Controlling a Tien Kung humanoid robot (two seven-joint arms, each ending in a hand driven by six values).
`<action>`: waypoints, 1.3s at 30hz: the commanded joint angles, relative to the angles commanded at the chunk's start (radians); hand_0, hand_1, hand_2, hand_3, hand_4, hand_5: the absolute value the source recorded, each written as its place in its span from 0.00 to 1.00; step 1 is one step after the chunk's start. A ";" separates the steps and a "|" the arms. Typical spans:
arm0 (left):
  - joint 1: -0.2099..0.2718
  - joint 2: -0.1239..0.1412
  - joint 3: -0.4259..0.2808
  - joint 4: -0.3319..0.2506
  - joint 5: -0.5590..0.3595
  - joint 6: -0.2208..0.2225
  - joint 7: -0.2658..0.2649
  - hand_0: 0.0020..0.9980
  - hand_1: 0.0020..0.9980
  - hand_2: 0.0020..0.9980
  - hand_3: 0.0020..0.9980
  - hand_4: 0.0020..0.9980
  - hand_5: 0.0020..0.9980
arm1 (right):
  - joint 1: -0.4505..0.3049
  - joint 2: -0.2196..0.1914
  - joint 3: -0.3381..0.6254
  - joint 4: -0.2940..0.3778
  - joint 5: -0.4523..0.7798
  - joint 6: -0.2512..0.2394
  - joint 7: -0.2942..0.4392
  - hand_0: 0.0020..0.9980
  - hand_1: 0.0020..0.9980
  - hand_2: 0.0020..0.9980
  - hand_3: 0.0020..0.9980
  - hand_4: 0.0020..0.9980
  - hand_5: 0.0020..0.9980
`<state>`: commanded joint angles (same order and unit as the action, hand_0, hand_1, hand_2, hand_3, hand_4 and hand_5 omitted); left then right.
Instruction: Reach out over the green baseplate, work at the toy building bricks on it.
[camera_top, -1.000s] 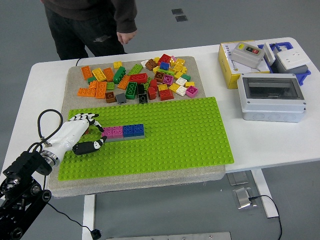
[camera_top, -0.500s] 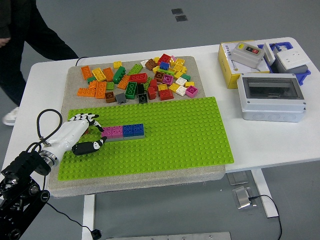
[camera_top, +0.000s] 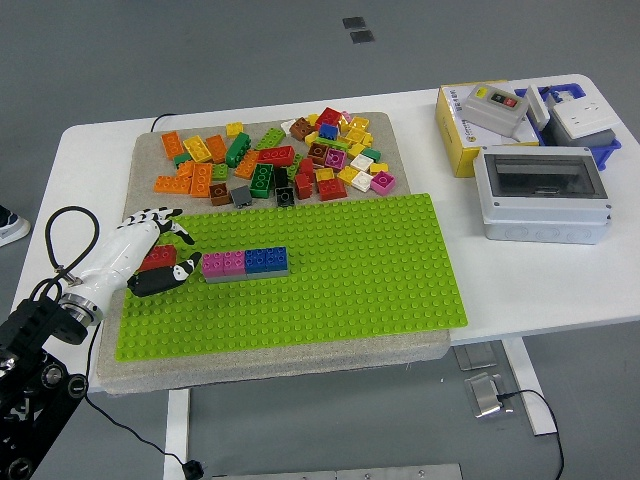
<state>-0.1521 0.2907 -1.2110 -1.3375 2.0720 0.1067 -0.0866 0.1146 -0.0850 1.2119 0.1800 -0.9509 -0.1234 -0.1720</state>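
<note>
The left hand (camera_top: 150, 255) is over the left end of the green baseplate (camera_top: 330, 280), fingers spread above a red brick (camera_top: 158, 258), thumb in front of it. It is just left of the pink-blue brick row (camera_top: 245, 263). Loose bricks (camera_top: 280, 160) lie behind the plate, approx. centre.

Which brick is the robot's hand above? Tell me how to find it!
Look at the big green baseplate in the middle of the white table. Near its left end lies a short row of bricks, pink then blue. Just left of that row, the robot's left hand is open above a red brick, the only red one on the plate.
</note>
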 joint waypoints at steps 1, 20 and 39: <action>0.008 -0.009 -0.014 0.001 -0.004 0.005 -0.008 1.00 0.97 0.92 0.59 0.64 0.50 | 0.000 0.001 0.000 0.000 0.000 0.000 0.000 0.63 0.61 0.62 0.61 0.40 0.75; 0.063 -0.091 -0.145 0.003 -0.033 0.060 -0.088 0.99 0.86 0.77 0.93 0.52 0.33 | -0.015 0.013 -0.003 0.000 -0.019 0.017 -0.021 0.63 0.61 0.62 0.61 0.40 0.75; 0.046 -0.070 -0.076 0.008 -0.027 0.053 -0.094 0.99 0.90 0.83 0.83 0.53 0.34 | -0.025 0.023 0.054 0.000 -0.023 -0.018 -0.007 0.63 0.62 0.63 0.61 0.40 0.75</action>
<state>-0.1057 0.2212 -1.2870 -1.3299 2.0453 0.1601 -0.1806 0.0893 -0.0624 1.2658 0.1800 -0.9742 -0.1416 -0.1790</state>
